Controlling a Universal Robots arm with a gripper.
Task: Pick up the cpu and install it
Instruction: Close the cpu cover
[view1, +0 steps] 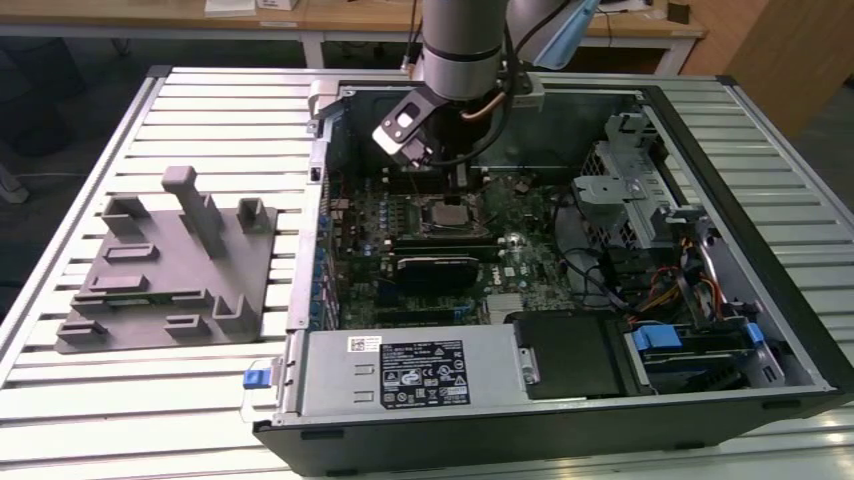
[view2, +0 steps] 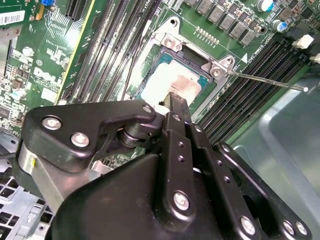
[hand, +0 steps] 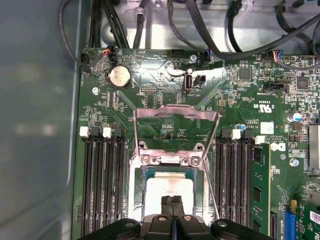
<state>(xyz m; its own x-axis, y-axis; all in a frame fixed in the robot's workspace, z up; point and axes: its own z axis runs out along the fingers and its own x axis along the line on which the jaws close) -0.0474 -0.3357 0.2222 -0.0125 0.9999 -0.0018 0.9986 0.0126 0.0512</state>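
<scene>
— Grey plastic tray (view1: 167, 265), out at the exterior view's left and well apart from the fingers (view2: 177, 105), and I see no chip on it. Is the job half done, then?

— More than half, I'd judge. The cpu (view2: 167, 85) lies flat in the socket (hand: 136, 195), right under the fingertips, silver top up.

— And the gripper (hand: 172, 200)?

— Fingers pressed together, nothing pinched between them, with their tip over the middle of the cpu. Whether they touch the metal or hang just above it, I can't say.

— So it's installed?

— Seated, by the look of it, but not locked. The load plate (hand: 176, 110) stands raised just beyond the fingers, and the thin lever (view2: 265, 81) juts free to one side of them.

— What can't you make out?

— The gripper's body covers the cpu's near edge in both wrist views, so I can't tell whether it sits square. In the exterior view the arm (view1: 461, 60) crowds over the socket. Further right, well clear of the fingers, the drive cage (view1: 627, 190) and cables are a tangle.
</scene>
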